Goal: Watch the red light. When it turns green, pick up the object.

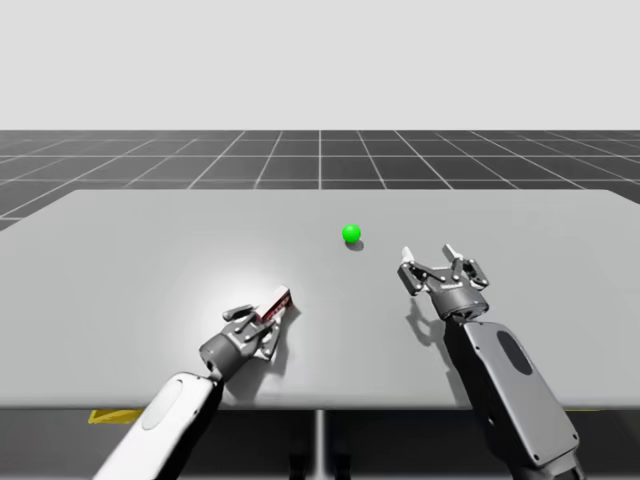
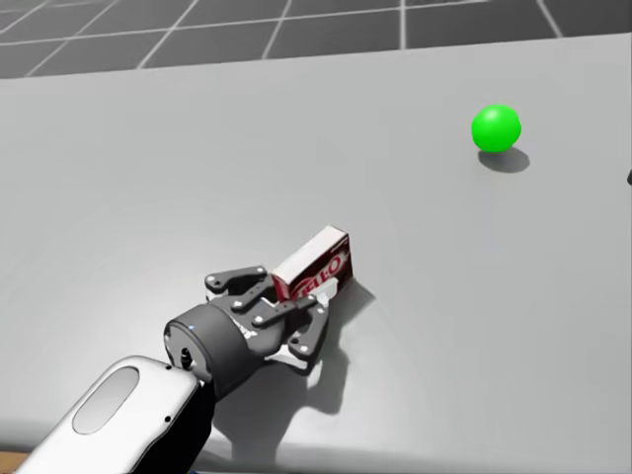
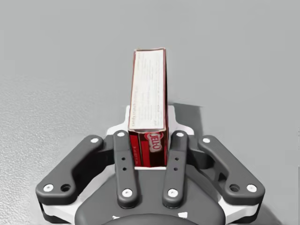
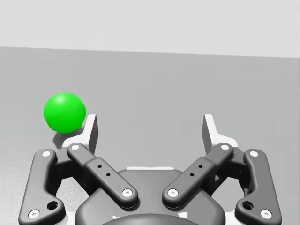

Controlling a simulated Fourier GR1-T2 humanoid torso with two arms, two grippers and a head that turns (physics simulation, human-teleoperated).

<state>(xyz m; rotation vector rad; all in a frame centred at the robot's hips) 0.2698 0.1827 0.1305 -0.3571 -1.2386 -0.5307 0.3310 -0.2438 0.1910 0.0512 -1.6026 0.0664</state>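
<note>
My left jaws are closed on the red box (image 3: 149,89). Both fingers (image 3: 123,157) press its two broad printed faces from opposite sides, at the end nearest my wrist, so most of the box juts out ahead of the grip. In the head view it points up and away from the jaws over the counter (image 1: 150,250). I cannot say for certain whether its far end rests on the surface or has just cleared it.

By its look, this is a small cardboard carton: light, fairly stiff along its edges, with thin walls that would dent under a hard squeeze. Its smooth printed faces offer little friction. Held this close to one end, the box may pivot or droop in the grip, so a hold nearer its middle would be steadier. Moderate pressure should do.

My right jaws stand wide apart and hold nothing. They hover over the counter well apart from the box. The light (image 4: 64,112), a small ball, shows green just ahead of and beside them.
</note>
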